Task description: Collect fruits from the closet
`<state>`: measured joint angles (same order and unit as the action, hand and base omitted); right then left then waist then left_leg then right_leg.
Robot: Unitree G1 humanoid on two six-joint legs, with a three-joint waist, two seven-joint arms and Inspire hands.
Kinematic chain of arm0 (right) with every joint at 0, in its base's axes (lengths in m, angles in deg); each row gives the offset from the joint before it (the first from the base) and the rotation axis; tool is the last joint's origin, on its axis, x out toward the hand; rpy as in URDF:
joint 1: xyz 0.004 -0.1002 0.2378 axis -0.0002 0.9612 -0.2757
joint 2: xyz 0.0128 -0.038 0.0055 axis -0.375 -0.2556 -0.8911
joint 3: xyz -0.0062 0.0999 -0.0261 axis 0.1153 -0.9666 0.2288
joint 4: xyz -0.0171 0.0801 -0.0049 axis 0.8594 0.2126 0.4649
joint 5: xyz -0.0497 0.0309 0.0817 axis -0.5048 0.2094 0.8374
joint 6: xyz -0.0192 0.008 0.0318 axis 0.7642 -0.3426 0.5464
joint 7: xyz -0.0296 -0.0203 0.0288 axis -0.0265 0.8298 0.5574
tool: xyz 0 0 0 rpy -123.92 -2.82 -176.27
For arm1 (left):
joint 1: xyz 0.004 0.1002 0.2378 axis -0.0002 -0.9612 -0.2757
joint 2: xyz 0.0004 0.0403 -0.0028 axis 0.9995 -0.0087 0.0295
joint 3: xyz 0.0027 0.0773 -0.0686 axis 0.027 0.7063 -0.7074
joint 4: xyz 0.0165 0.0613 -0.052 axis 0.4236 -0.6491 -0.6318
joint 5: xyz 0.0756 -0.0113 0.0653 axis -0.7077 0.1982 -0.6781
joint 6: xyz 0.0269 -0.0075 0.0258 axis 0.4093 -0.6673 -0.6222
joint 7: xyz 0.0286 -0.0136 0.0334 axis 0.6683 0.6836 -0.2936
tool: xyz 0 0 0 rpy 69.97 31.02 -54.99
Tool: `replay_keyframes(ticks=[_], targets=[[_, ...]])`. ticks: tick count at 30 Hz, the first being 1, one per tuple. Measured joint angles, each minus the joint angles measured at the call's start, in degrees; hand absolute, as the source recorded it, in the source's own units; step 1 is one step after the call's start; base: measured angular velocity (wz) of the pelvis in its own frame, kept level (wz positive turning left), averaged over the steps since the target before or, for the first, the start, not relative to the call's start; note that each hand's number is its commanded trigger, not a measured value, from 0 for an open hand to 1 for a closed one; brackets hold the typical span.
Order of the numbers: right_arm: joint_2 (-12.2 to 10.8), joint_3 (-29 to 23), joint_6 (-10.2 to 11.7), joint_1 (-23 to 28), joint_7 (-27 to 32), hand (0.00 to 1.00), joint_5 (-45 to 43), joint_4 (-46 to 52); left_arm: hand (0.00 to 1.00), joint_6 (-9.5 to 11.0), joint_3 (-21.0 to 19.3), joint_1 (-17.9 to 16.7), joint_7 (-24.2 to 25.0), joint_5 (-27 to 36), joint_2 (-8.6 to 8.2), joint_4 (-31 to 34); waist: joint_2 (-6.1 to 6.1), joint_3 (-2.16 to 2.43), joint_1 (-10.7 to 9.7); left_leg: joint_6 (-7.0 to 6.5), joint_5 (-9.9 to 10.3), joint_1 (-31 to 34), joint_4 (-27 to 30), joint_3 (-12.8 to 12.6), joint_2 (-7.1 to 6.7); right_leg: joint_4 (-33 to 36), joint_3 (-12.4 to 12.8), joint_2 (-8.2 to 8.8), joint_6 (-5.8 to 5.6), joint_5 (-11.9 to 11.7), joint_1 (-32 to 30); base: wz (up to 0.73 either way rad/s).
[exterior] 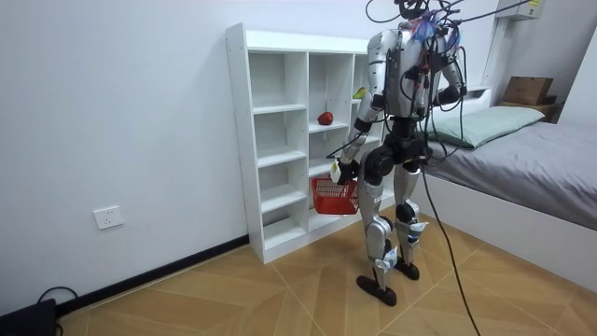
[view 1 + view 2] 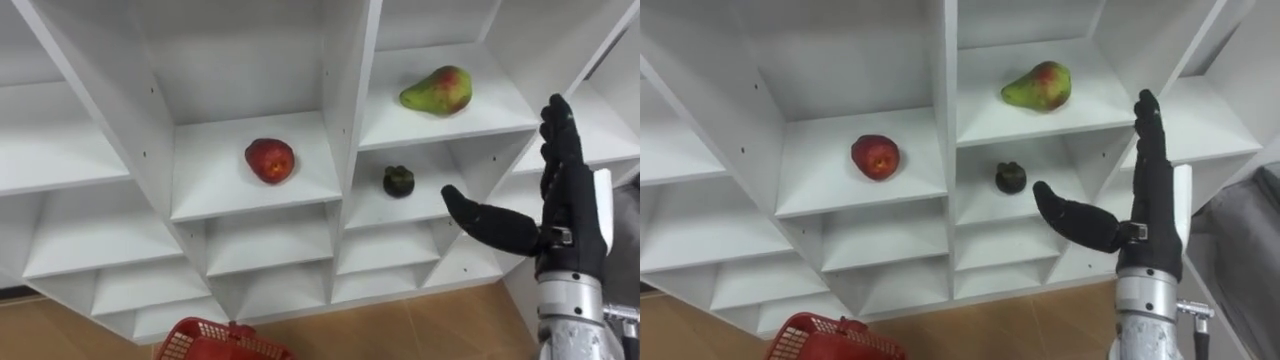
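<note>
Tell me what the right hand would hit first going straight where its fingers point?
The right hand would likely reach the shelf board right of the pear, not fruit; depth unclear.

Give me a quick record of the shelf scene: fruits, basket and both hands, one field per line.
shelf unit: white, open compartments
apple: red, alone in its compartment
pear: green-red, compartment above and right of apple
dark fruit: small, compartment directly below pear
basket: red, low before the shelves
right hand: open, raised, touching no fruit
left hand: down at the basket
</note>
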<state>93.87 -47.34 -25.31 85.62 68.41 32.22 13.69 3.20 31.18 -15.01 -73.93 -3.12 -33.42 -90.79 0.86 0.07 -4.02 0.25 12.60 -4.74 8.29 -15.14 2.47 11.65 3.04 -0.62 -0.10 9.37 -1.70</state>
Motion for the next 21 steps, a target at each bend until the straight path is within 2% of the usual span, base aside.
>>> replay_keyframes(ticks=[5,9,15,21], targets=[[1.2,-0.1,0.3,-1.4,1.7,0.0,0.1,0.2,1.0,0.0,0.0,0.1,0.0,0.0,0.16,-0.2,-0.03,0.0,0.5,0.01,0.0,0.0,-0.1,0.1,0.11,0.0,0.0,-0.13,0.05,0.0,0.2,0.0],[1.2,-0.2,1.2,-1.5,2.6,0.0,0.0,0.2,1.0,0.0,-0.1,0.7,-0.2,-0.1,0.32,-1.5,0.0,-0.02,1.0,0.01,0.0,-0.1,-0.1,0.1,0.11,0.0,-0.1,-0.13,0.06,0.0,0.3,0.0],[1.6,-0.4,1.2,-3.4,2.5,0.0,-1.2,0.3,1.0,0.0,-0.6,0.9,-0.1,-0.2,0.76,-1.9,0.62,-0.22,1.5,0.01,0.0,0.3,-0.2,0.2,0.11,-0.1,-0.3,-0.12,0.06,0.0,0.3,0.01],[5.1,-2.5,1.4,-6.6,2.5,0.0,-2.2,0.2,1.0,0.0,-0.7,0.9,-0.7,-0.2,1.14,-2.2,1.46,0.02,1.6,0.01,0.0,0.0,0.0,1.0,0.14,-1.0,-2.3,0.15,0.1,-0.3,1.1,0.08]])
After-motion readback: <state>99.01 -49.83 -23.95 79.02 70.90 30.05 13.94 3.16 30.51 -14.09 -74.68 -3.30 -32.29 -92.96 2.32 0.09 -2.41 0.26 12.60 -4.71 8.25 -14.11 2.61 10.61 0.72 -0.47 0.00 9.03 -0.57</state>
